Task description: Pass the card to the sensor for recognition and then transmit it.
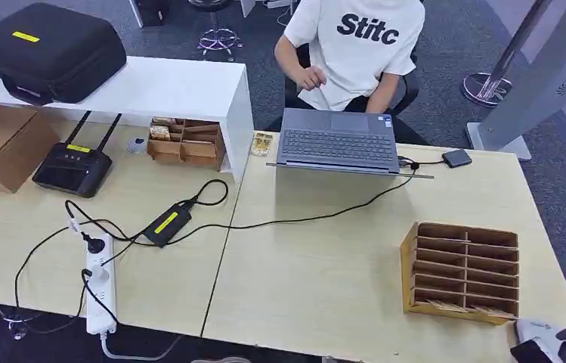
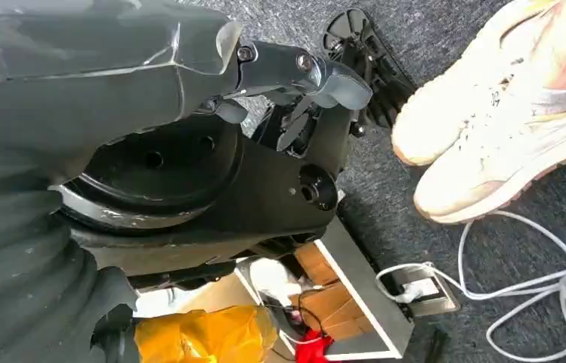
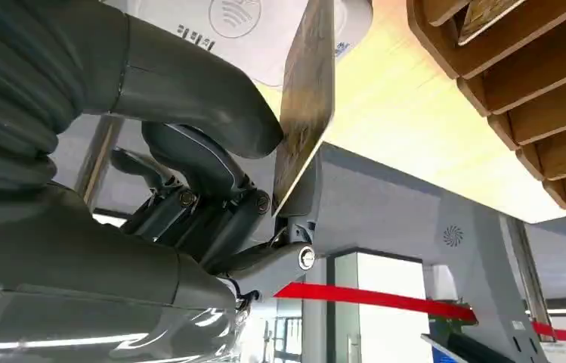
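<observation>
Fingers [image 3: 211, 162] of the right hand [image 3: 189, 151] pinch the brownish card [image 3: 304, 106] at the bench [image 1: 325, 272] edge, over the white sensor [image 3: 242, 30]; left hand's [image 2: 279, 83] state unclear.

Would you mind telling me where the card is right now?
The right wrist view shows the card pinched in the right hand, by the white sensor at the table's near right corner, beside the wooden organizer.

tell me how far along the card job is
Done: the right hand already grips the card, so it looks picked from the rack. In hand: the card is held on edge right by the white sensor, at the table's near right corner; whether it has been read cannot be told. Left: finishing recognition, then passing the card on. The left hand holds nothing, hanging low near the floor.
</observation>
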